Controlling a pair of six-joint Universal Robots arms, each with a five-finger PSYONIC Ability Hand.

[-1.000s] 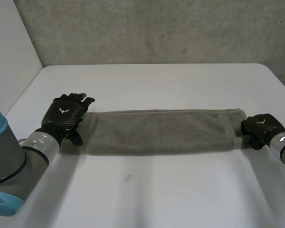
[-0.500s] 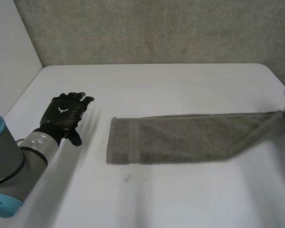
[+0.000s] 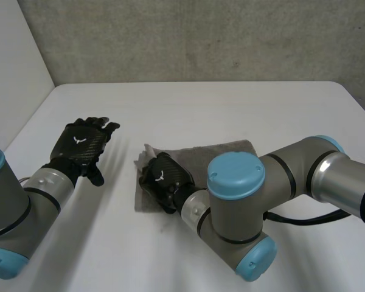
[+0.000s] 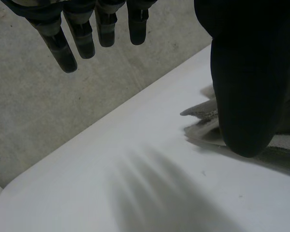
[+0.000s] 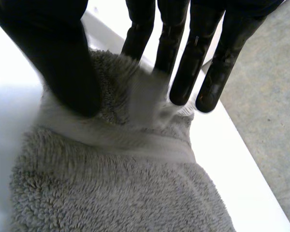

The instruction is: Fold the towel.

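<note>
One white counter (image 3: 201, 103). One grey towel (image 3: 225, 152) on it, no second cloth anywhere. Seemingly two layers to that towel, doubled end over end, though hard to confirm with an arm lying across it.

Two robot arms, both grey with light-blue caps: one left arm (image 3: 12, 213), one right arm (image 3: 274, 194). Two black hands, one per arm: one left hand (image 3: 82, 146) over bare counter, one right hand (image 3: 164, 179) on the towel.

Two walls beyond the counter: one grey concrete wall (image 3: 201, 36) along the back, one white wall (image 3: 12, 48) at the left side.

Nothing else to count on the counter.
</note>
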